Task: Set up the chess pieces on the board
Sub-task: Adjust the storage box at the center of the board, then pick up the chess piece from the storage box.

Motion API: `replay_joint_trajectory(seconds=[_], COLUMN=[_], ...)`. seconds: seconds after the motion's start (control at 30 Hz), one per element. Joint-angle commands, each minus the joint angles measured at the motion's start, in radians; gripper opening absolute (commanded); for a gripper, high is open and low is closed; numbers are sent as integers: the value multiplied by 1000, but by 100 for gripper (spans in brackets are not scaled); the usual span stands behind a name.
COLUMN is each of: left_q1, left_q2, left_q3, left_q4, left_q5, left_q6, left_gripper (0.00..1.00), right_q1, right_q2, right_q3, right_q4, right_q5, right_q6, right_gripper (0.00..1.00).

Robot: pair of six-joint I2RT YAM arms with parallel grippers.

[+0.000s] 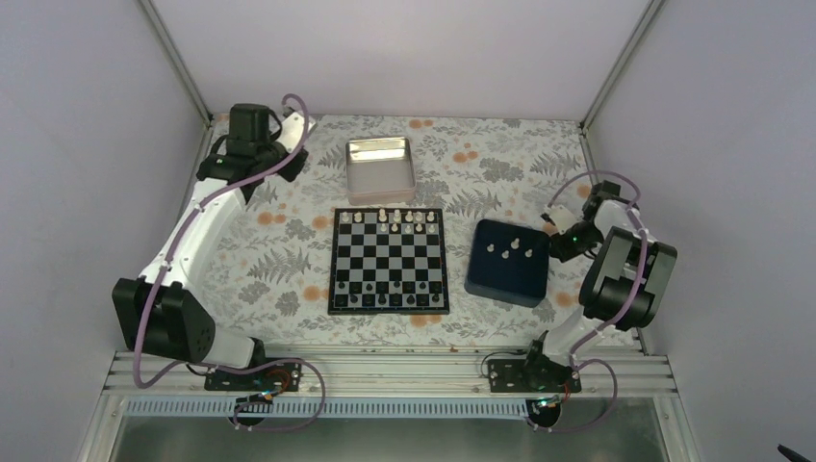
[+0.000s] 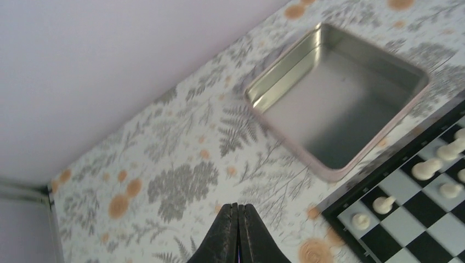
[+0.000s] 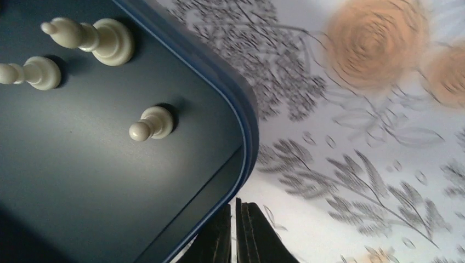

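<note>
right hand [image 3: 236,212] pressed together, empty, just off blue tray [image 3: 243,118] corner. Spread first, clear rim, take nearest pawn [image 3: 151,124] ahead-left.

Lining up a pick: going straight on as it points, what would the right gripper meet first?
Probably the rounded corner rim of the dark blue tray, just ahead of the shut right gripper. The nearest white pawn lies left of that line. Depth is unclear.

- desk [image 1: 279,255]: floral-patterned top
- board [image 1: 389,265]: centre, flat
- silver tray [image 1: 380,168]: far side, just beyond board
- blue tray [image 1: 500,276]: right of board, near it
</note>
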Motion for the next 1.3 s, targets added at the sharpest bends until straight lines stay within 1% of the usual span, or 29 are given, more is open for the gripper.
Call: replay_joint_trajectory(seconds=[0.0, 0.17, 0.3, 0.43, 0.47, 0.5, 0.57, 0.63, 0.67, 0.7, 0.73, 0.83, 0.87, 0.9, 0.93, 1.13, 1.27], left_q1=[109, 204, 257, 280, 289, 297, 305, 306, 307, 308, 308, 308, 308, 307, 308, 309, 311], left_q2=[-21, -23, -26, -29, -31, -33, -24, 2, 17, 30, 39, 55, 57, 58, 59, 50, 41], left_q3=[-85, -147, -198, -224, -231, -239, -249, -241, -237, -235, -236, -233, -235, -236, -238, -251, -255], left_q4=[123, 188, 237, 256, 260, 266, 271, 256, 251, 247, 249, 246, 247, 249, 249, 261, 262], left_q5=[101, 168, 221, 223, 233, 247, 274, 280, 278, 274, 270, 254, 251, 248, 242, 214, 202], left_q6=[-27, -53, -78, -86, -91, -97, -104, -111, -115, -117, -118, -125, -128, -128, -129, -132, -132], left_gripper=[2, 2, 3, 10, 14, 23, 45, 72, 84, 93, 100, 100, 100, 100, 100, 100, 100], right_q1=[57, 112, 128, 130, 133, 140, 168, 216, 249, 287, 328, 430, 461, 479, 492, 562, 615], right_q2=[30, 38, 45, -7, -34, -50, -77, -109, -126, -143, -159, -173, -166, -155, -141, -25, 38], right_q3=[-3, 0, 23, 58, 70, 75, 81, 78, 76, 72, 67, 66, 71, 77, 81, 89, 83], right_q4=[17, 35, 51, 30, 14, -3, -27, -45, -60, -72, -78, -81, -77, -71, -62, 13, 50], right_q5=[-59, -75, -48, -37, -47, -49, -19, 2, 1, -2, 0, 5, 6, 6, 6, 67, 75], right_q6=[41, 63, 80, 83, 81, 80, 94, 120, 130, 141, 152, 183, 191, 200, 206, 244, 264], right_gripper=[7, 7, 8, 10, 11, 12, 17, 24, 28, 32, 36, 47, 53, 59, 62, 63, 62])
